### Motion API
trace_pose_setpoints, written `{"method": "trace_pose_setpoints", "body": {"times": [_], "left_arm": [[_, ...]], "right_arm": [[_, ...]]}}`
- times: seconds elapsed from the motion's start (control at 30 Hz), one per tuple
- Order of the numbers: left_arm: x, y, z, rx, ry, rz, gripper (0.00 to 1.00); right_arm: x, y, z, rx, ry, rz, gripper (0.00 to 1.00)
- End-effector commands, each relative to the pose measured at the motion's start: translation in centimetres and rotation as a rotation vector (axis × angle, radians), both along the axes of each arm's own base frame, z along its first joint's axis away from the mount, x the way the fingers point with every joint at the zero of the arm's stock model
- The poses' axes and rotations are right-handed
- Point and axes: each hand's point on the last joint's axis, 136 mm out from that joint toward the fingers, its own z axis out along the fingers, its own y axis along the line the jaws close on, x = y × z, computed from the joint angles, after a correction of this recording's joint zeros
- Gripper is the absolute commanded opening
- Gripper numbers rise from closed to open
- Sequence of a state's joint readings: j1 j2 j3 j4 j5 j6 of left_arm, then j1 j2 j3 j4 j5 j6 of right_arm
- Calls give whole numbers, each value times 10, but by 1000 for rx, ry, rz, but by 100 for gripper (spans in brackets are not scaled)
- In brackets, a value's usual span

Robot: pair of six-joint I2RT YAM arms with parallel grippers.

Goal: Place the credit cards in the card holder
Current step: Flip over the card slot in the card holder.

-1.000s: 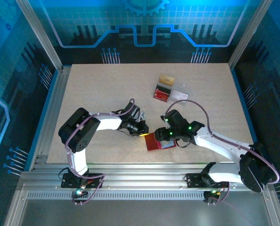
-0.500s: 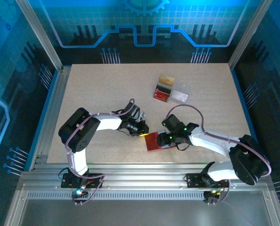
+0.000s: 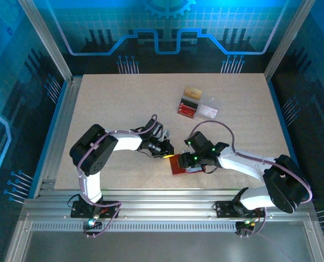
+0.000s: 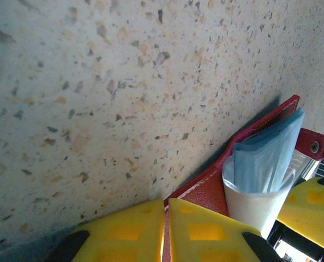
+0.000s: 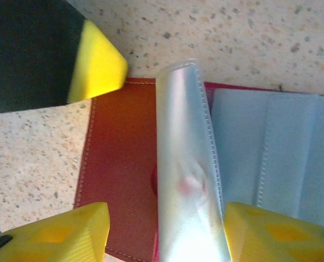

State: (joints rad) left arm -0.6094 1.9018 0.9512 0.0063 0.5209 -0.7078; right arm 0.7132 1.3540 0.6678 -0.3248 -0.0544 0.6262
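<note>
So, the left gripper point(image 4: 165, 215) is pinched shut on the edge of the red wallet point(image 4: 201, 192), while the right gripper point(image 5: 165, 221) sits spread wide around its clear sleeve point(image 5: 186, 147).

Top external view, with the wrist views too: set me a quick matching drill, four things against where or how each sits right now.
Things:
1. dark red folding wallet
2. small tan block
3. clear plastic rectangular box
4. left gripper

Places or states:
A. farthest back of everything listed
B. shut on a thin red edge
C. lying opened at the near side
D. just nearer than the tan block

Pairs: 1-C, 2-A, 3-D, 4-B
</note>
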Motion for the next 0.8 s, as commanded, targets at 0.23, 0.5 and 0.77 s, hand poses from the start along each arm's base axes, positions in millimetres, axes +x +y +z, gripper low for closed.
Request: {"method": "trace_pose_setpoints", "body": {"times": [0.23,0.5,0.77], "left_arm": [[-26,13,-36,99,108,-5,12],[-10,19,-2,13,84,37,19],[4,42,21,-21,71,140,28]], "right_arm": [[6,42,9,174,19,62,58],[4,59,8,272,30,90,65],[0,63,2,277,39,108,76]]}}
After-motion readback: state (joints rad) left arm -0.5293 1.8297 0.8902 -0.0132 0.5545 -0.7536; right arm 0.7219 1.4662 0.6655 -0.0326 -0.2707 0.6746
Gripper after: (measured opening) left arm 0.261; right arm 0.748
